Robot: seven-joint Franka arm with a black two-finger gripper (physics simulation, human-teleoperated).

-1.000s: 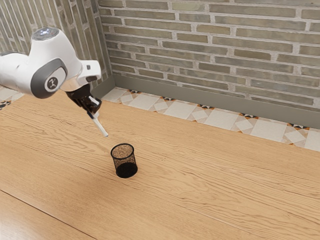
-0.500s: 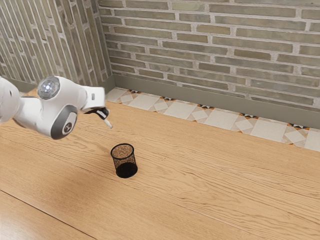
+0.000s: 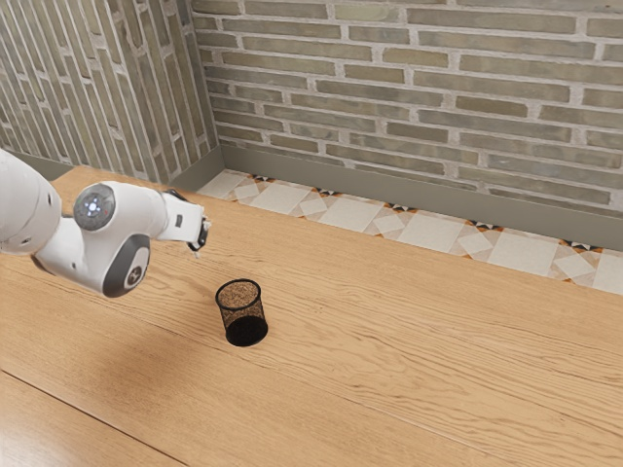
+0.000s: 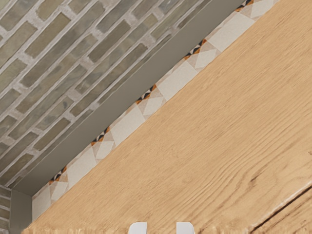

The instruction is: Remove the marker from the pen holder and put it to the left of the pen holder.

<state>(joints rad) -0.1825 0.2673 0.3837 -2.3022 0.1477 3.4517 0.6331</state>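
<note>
Have the jaws apart above the desk (image 3: 438, 341), left in the exterior frame. See the pen holder (image 3: 243, 314) upright on it, lower and nearer the frame's centre, apart from them.

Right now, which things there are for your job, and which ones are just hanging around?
For my job:
- black mesh pen holder
- black two-finger gripper on my white arm
- light-brown wooden table, where the holder stands

Just around:
- grey-brown brick wall
- plain grey strip along the wall's foot
- pale tiles with orange and black patterns
</note>
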